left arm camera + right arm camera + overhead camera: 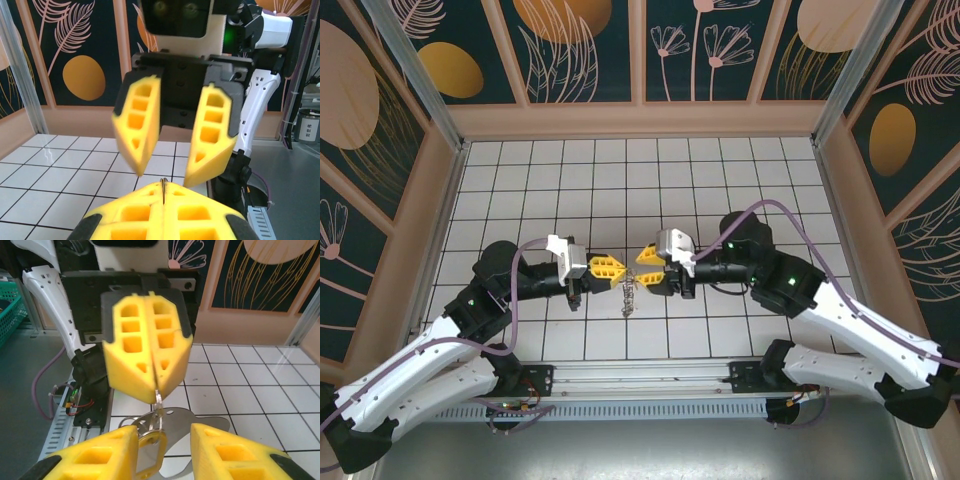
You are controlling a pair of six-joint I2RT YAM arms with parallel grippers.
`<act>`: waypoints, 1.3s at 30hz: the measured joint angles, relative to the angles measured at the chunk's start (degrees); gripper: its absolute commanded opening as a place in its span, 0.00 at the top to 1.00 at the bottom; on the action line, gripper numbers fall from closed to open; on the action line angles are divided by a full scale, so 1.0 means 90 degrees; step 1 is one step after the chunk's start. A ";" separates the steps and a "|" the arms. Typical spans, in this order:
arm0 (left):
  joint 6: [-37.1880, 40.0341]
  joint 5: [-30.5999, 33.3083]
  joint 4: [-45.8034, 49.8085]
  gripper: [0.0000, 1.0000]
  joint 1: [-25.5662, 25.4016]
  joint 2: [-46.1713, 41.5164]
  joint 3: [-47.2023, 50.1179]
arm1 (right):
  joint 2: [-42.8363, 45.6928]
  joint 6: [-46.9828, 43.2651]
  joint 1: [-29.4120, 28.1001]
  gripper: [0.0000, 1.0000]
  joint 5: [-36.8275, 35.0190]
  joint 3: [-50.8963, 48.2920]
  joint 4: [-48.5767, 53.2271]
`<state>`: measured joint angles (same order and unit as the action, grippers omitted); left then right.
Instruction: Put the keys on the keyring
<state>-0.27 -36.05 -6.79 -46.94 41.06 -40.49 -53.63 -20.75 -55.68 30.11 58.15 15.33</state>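
Over the tiled table, the left gripper is pinching the keyring in jaws pressed together, with the keys dangling beneath it. The right gripper is facing it with jaws spread. Off the table, a labelled tub is showing writing too blurred to read, and a green basket is hiding its contents

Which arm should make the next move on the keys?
Right, likely. The left fingers are shut on the keyring, holding it up; the right fingers are open at the hanging keys, free to work them.
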 measured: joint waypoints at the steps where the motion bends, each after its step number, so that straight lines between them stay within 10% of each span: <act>1: 0.0000 -0.0002 0.0017 1.00 0.0000 -0.0005 0.0000 | -0.0058 0.0019 0.0012 0.68 0.0007 0.0000 0.0005; 12: 0.0027 -0.0010 0.0165 1.00 0.0002 -0.0083 0.0000 | -0.0211 0.0097 0.0078 1.00 0.0313 0.0000 -0.0015; 27: 0.0019 -0.0019 0.0097 1.00 0.0007 -0.0083 0.0000 | -0.0483 0.0046 0.0192 1.00 0.0753 0.0000 -0.0068; 39: 0.0015 -0.0109 -0.0036 1.00 0.0005 -0.0187 0.0000 | 0.0051 -0.0119 0.0121 0.63 0.0481 -0.0415 -0.0646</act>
<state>-0.14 -37.04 -7.11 -46.89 39.38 -40.49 -53.17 -21.82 -54.59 34.44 54.41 9.52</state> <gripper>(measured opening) 0.044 0.316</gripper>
